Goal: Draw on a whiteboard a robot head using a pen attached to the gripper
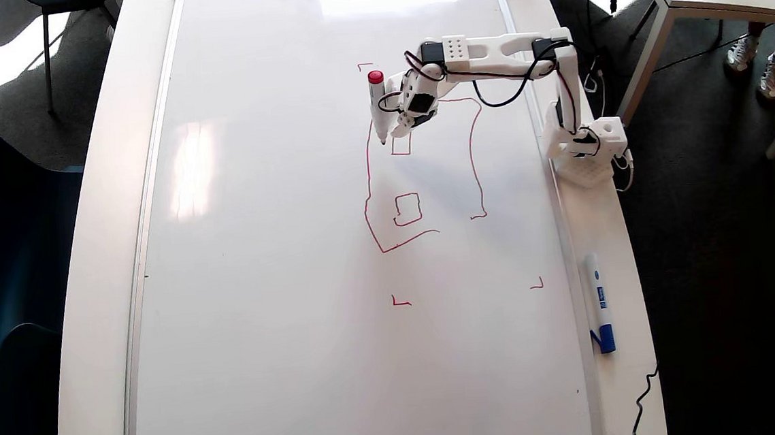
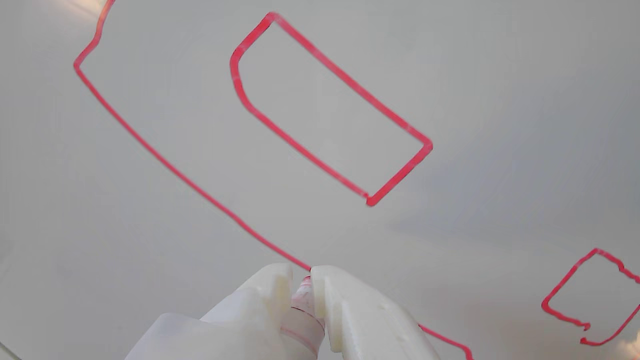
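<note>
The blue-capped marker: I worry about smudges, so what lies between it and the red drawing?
In the overhead view, bare whiteboard, one red corner mark and the silver frame separate the robot head from the marker.

Overhead view: the whiteboard [image 1: 281, 252] lies on the table [image 1: 91, 265]. The arm's base [image 1: 587, 145] stands on the table just right of the board's right edge; the arm reaches left over the board. The gripper [image 1: 391, 128] holds the pen [image 1: 377, 105], tip raised over the left line of the robot head [image 1: 418, 174]. A second marker [image 1: 599, 301] lies on the table, nearer than the base.
</note>
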You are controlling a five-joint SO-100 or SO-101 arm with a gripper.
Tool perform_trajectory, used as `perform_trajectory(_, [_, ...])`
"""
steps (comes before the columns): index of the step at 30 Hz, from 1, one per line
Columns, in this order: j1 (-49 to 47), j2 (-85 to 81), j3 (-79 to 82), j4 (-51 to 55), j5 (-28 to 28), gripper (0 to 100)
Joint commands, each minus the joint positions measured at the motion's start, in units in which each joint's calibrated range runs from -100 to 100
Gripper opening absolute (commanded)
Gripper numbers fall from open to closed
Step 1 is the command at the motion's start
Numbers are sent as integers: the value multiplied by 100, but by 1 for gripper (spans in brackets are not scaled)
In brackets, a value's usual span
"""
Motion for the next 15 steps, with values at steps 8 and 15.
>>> perform_trajectory(8, [-504,-1424,1120,510,-300,1])
perform_trajectory(15, [-858,-2027,2545,-220,-482,1])
